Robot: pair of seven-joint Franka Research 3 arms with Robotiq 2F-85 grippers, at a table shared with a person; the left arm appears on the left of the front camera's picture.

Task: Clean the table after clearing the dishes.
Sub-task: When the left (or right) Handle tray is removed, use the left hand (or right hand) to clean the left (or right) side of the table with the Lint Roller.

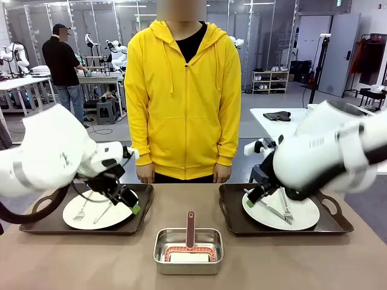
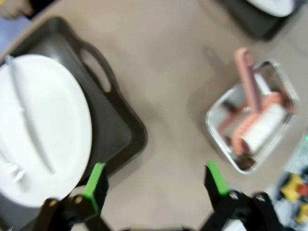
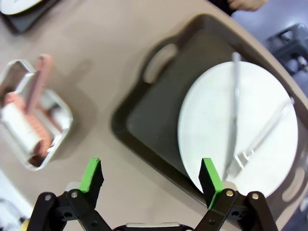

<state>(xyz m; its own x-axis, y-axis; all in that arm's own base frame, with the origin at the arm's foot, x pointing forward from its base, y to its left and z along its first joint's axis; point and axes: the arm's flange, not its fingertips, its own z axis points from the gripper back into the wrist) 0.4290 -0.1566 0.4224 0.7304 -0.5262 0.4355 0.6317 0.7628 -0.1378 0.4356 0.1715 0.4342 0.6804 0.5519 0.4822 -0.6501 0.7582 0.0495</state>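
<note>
On the tan table (image 1: 272, 260) two dark brown trays each carry a white plate with a fork and knife. My left gripper (image 1: 134, 204) hovers open over the right end of the left tray (image 1: 140, 225), beside its plate (image 1: 97, 212). In the left wrist view the open gripper (image 2: 156, 180) spans that tray's corner (image 2: 126, 139) and bare tabletop, with the plate (image 2: 43, 130) at left. My right gripper (image 1: 249, 198) hangs open over the left end of the right tray (image 1: 233, 217), by its plate (image 1: 302, 214). From the right wrist, the gripper (image 3: 153, 175) straddles the tray edge (image 3: 144, 115) near the plate (image 3: 240, 125).
A small steel pan (image 1: 188, 251) holding a pink-handled roller (image 1: 190, 229) sits at the table's front middle, between the trays. A person in a yellow hoodie (image 1: 181, 96) stands at the far edge with hands down. A white side table (image 1: 284, 121) stands behind at right.
</note>
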